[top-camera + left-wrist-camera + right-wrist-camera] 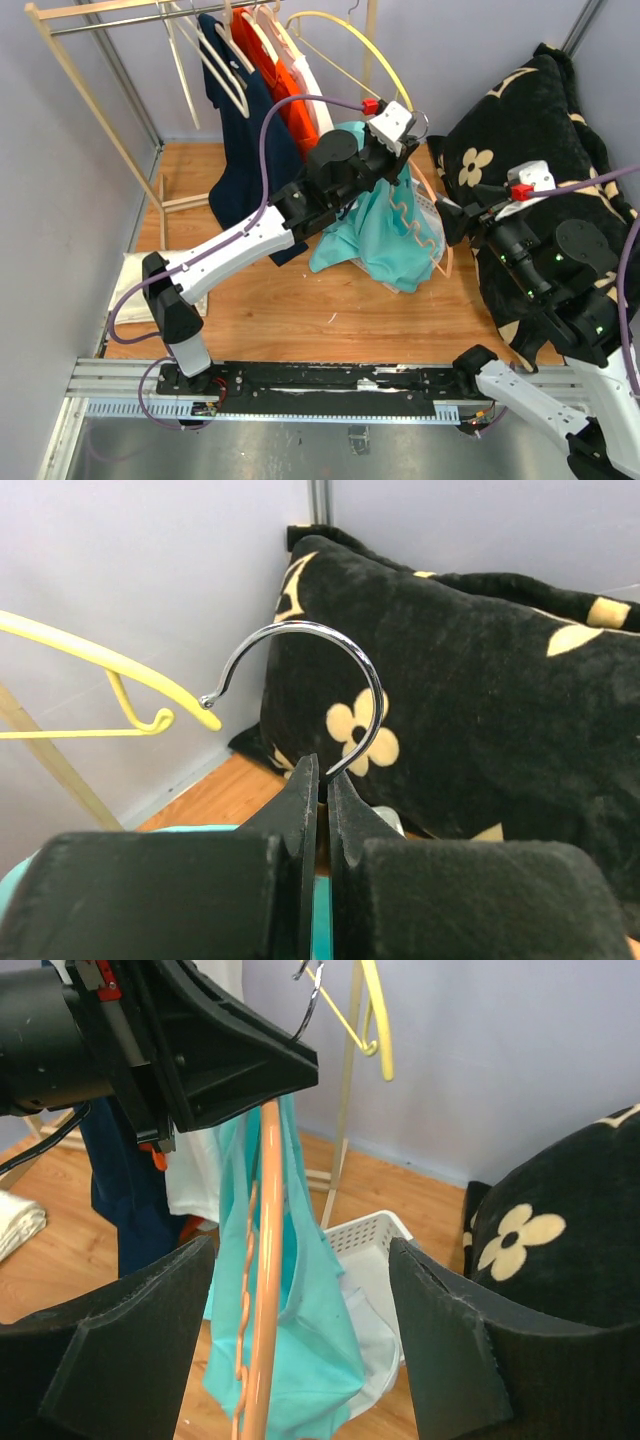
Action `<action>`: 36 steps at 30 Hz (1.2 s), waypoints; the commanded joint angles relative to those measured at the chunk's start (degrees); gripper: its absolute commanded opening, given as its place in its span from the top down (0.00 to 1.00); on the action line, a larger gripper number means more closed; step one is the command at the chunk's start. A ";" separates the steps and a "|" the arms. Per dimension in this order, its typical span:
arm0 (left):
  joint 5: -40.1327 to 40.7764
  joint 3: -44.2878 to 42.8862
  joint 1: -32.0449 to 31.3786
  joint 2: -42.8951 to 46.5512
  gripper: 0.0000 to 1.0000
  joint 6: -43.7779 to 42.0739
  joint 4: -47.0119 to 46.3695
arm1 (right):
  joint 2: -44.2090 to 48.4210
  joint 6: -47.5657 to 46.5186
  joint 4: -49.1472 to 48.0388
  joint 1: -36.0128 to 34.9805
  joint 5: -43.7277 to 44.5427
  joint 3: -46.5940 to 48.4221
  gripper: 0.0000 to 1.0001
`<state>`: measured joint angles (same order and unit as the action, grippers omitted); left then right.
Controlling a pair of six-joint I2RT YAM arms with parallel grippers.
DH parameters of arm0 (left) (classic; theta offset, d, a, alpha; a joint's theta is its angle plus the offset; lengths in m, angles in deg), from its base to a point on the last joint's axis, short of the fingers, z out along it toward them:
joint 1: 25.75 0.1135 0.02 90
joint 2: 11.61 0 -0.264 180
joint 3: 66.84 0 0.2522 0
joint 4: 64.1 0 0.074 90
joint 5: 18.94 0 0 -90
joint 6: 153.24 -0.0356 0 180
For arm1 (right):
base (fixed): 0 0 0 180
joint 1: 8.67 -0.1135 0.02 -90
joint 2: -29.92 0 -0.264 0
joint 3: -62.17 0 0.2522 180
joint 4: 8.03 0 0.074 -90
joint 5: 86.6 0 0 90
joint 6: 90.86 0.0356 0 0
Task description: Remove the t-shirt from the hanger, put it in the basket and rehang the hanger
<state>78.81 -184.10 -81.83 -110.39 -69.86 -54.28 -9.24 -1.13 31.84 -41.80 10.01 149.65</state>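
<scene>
Left fingers [292,815] are pinching fully shut on chrome hook [300,624] of orange hanger [268,1260], holding it up over desk [300,310] centre. Teal t-shirt [320,1360] is hanging from hanger, hem trailing twd white basket [365,1235]. One hanger arm is showing bare, so shirt is prob. partly slipped; can't tell how far. Right fingers [440,1340] are standing wide open either side of hanger arm & fabric, gripping nothing. Judging removal as not done: fabric grab + pull-off remaining.
</scene>
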 commanded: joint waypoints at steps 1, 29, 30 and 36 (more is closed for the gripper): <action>-0.99 -2.15 -0.92 0.09 0.99 0.17 -1.42 | -0.90 1.36 1.02 -1.24 -1.89 0.43 0.29; 0.01 3.68 -3.05 3.95 0.99 -1.25 -8.49 | -5.01 5.00 1.75 -1.24 -3.12 -3.19 0.57; 0.13 4.19 -3.07 4.26 1.00 -1.29 -9.18 | -5.05 5.02 1.75 -1.17 -3.10 -3.34 0.57; 0.34 6.06 -3.16 5.60 1.00 -1.38 -11.60 | -5.14 5.41 1.67 -1.23 -2.86 -4.29 0.59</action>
<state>78.48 -178.14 -84.43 -108.03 -70.53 -59.72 -14.35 3.13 33.93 -41.80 7.43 146.28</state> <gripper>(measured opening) 0.034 0.421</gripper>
